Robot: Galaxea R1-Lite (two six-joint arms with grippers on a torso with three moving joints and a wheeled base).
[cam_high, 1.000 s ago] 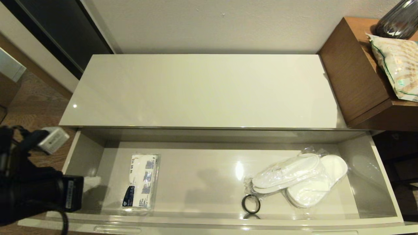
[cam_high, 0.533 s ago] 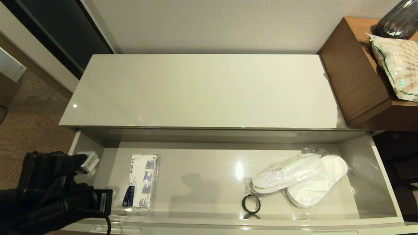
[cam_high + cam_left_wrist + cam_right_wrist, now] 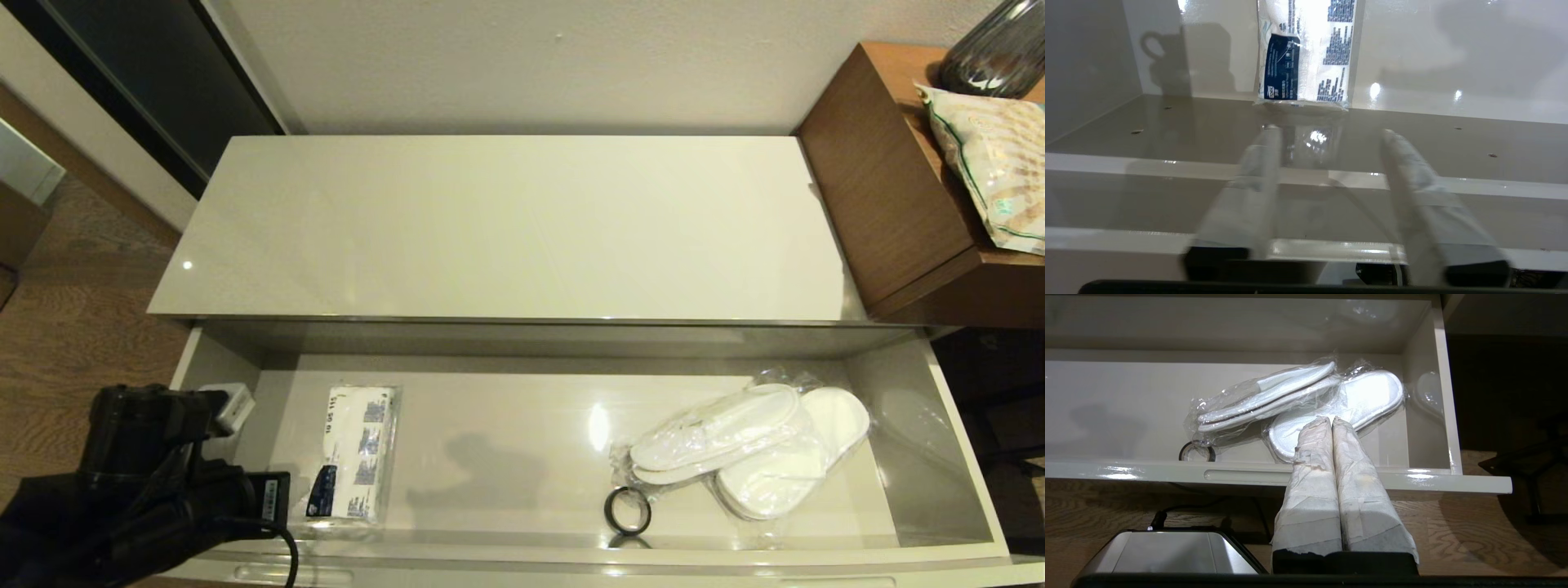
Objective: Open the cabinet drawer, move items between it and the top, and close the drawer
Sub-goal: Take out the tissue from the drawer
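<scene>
Drawer (image 3: 967, 457) stands open; left gripper (image 3: 1331, 134) hovers at its front edge, fingers spread, empty, tissue pack (image 3: 355, 453) just beyond. Slippers (image 3: 751, 449) lie right. Right gripper (image 3: 1331, 422) pinched closed.

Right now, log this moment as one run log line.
drawer: open | tissue pack, slippers: inside | top: bare | left gripper: open, facing tissue pack | right gripper: shut, parked outside drawer front

My left arm (image 3: 139, 482) is black and bulky, with a black cable (image 3: 282, 547) and a small white label. Both end effectors have long fingers (image 3: 1312, 486) wrapped in pale, wrinkled tape.
</scene>
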